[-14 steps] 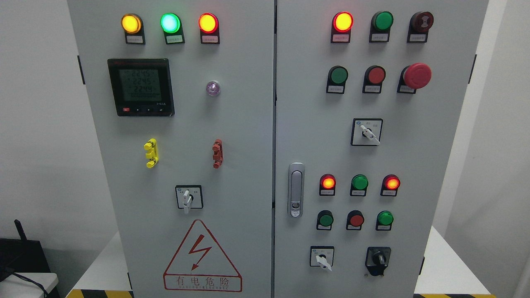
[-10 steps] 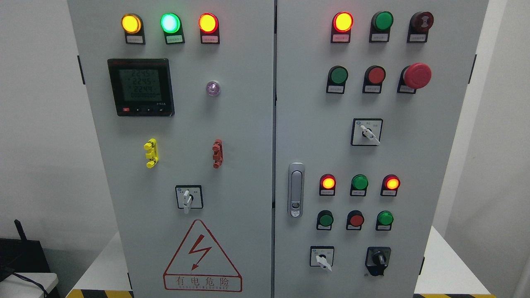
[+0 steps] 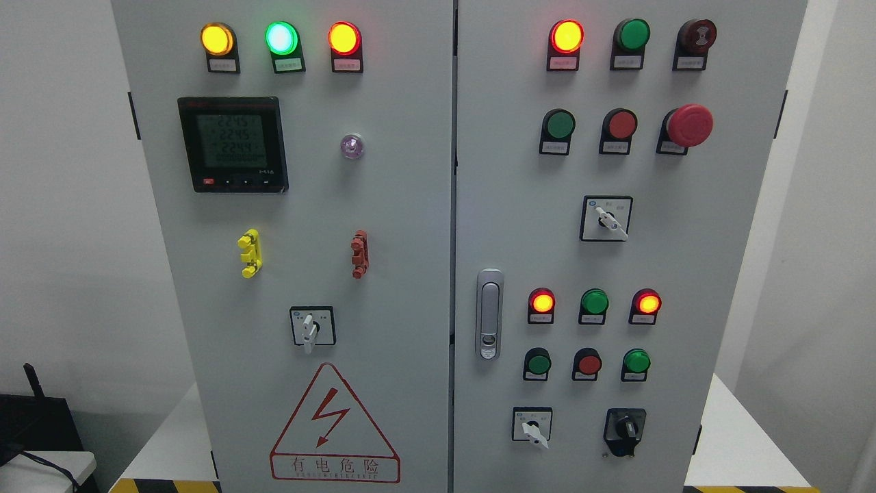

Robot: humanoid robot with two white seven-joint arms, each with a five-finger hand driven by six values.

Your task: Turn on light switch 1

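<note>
Nothing has moved since the earlier frames: the cabinet, its lamps and its switches sit exactly as they did, and no arm has come into the picture.

Head view: a grey two-door electrical cabinet (image 3: 424, 226) fills the frame, standing on a white tabletop (image 3: 742, 445). Neither hand shows, so the state of the fingers cannot be told, nor which hand is nearer to anything.

Which control is "light switch 1" cannot be read; the labels are too small. Candidates are the rotary selectors: one low on the left door (image 3: 311, 327), its white handle pointing straight down; one mid-height on the right door (image 3: 606, 219), handle slanting down to the right; one near the bottom of the right door (image 3: 532, 426), slanted likewise; and a black knob (image 3: 624, 430) just right of it. My guess is that the hands wait below the frame, so any of these lies up and away from them, the lower ones closest.

On the left door three top lamps glow amber (image 3: 217, 39), green (image 3: 281, 38) and red (image 3: 344, 38) above a meter display (image 3: 233, 144). The right door has a latch handle (image 3: 488, 313) and a red mushroom stop button (image 3: 689, 125).

As for containers, the cabinet's doors are closed, its contents hidden.
</note>
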